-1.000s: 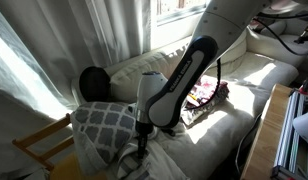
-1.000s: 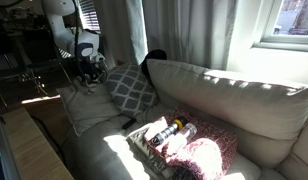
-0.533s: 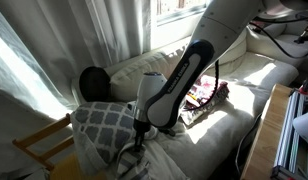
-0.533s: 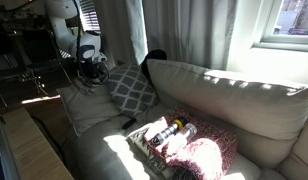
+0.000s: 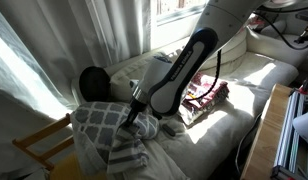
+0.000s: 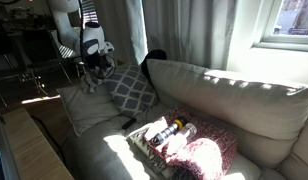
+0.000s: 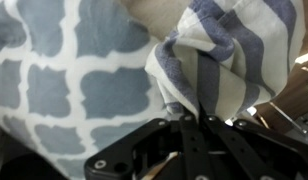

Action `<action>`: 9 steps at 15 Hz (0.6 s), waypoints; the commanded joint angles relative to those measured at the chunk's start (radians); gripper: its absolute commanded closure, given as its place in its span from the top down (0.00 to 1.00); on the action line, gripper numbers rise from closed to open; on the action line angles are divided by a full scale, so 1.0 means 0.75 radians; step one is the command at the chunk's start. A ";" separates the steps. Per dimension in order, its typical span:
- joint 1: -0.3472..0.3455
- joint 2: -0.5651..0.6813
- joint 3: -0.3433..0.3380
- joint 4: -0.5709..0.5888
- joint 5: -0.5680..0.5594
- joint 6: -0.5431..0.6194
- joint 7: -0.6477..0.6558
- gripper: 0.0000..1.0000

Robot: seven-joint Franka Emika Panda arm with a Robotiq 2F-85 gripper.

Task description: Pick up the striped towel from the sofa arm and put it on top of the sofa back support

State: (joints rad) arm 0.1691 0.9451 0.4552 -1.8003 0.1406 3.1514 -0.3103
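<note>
A robot gripper (image 7: 194,122) pinches a fold of the blue-and-white striped towel (image 7: 229,55) tightly between its fingers. The towel hangs bunched from the gripper, against a grey patterned cushion (image 7: 74,90). In an exterior view, it is at the sofa's arm end, lower than the sofa back (image 5: 144,62).

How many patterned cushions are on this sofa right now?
1. The grey-and-white lattice cushion leans at the arm end of the sofa, right beside the striped towel pinched in the gripper. The robot arm may hide more.
</note>
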 commanded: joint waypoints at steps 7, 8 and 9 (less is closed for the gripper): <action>0.019 -0.199 -0.188 -0.187 -0.125 0.416 0.310 0.04; 0.021 -0.194 -0.186 -0.185 -0.133 0.416 0.317 0.04; 0.024 -0.191 -0.186 -0.184 -0.136 0.416 0.320 0.04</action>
State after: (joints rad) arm 0.1694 0.8063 0.3467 -1.9383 0.0943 3.4647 -0.1362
